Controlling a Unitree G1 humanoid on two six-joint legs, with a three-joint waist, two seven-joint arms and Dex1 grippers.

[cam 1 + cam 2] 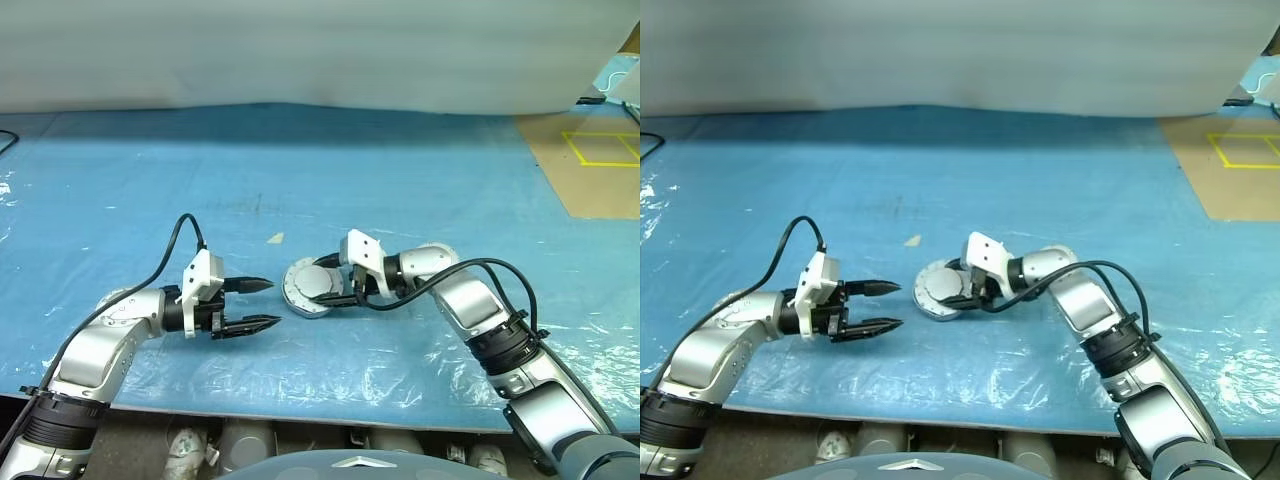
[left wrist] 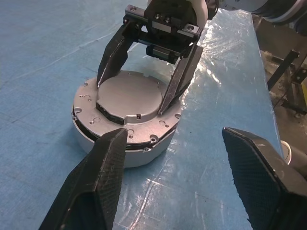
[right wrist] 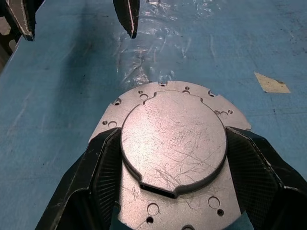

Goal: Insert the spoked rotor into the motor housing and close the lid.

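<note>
Lid, plain silver side up, sits on the motor housing near the middle of the head view, on the blue table cover. At lower left of that view, the left gripper hovers just beside the housing, jaws parted and empty. Right of centre, the right gripper reaches in, its fingers pressed against both sides of the lid's raised disc.
</note>
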